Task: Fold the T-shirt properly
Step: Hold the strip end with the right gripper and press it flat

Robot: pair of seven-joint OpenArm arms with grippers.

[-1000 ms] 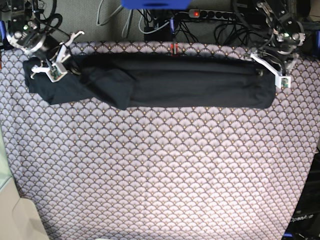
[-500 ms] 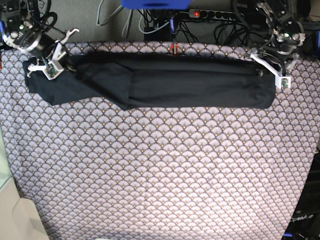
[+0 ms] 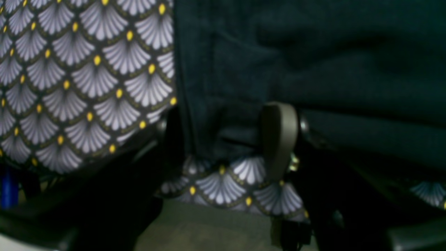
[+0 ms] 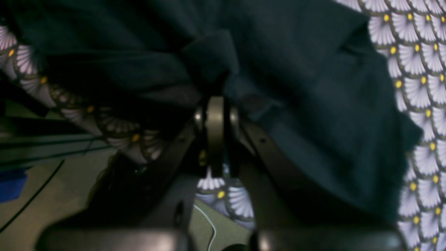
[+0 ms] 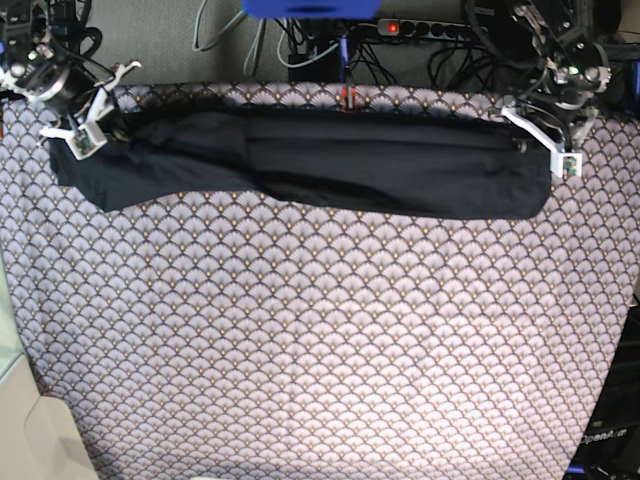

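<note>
A table draped in a purple-white scallop-patterned tablecloth [image 5: 320,340] fills the base view; the black T-shirt [image 5: 330,165] lies directly on it as a long band along the 12 o'clock edge, stretching from 10 o'clock to 2 o'clock; its 9 o'clock end sits wrinkled and narrower.

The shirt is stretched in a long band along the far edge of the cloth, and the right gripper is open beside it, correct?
Not quite. The right gripper is shut on the shirt, as the right wrist view shows. The rest holds: the shirt lies in a long band along the far edge of the cloth.
</note>
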